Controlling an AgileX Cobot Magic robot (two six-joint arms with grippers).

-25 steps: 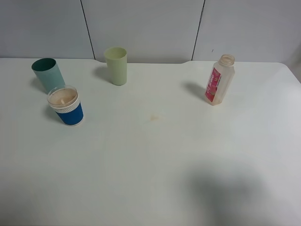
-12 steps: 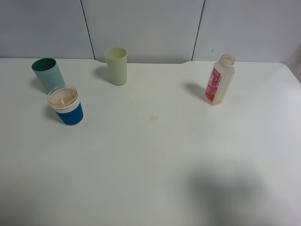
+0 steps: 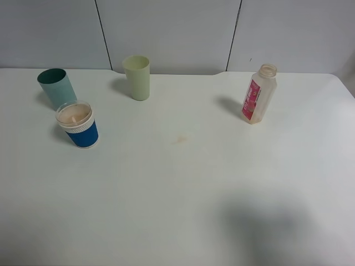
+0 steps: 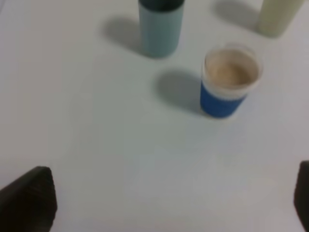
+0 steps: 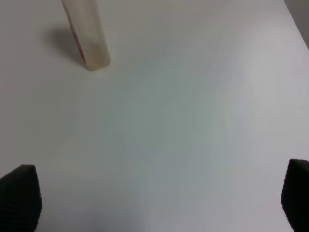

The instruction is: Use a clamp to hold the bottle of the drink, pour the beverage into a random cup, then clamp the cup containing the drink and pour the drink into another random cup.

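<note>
Holding tan beverage (image 3: 73,114), blue cup (image 3: 83,133) stands upright.

The desk (image 3: 183,188) is a smooth, matt white surface. The bottle (image 3: 258,93) is cloudy translucent plastic with a glossy pink-red label. The teal tumbler (image 3: 56,87) and the pale green tumbler (image 3: 137,77) are smooth matt plastic. The blue cup (image 3: 79,124) has a ribbed white band and a clear rim.

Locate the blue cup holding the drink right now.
The blue cup stands on the left of the exterior high view, just in front of the teal-green tumbler and apart from it, on the white table.
</note>
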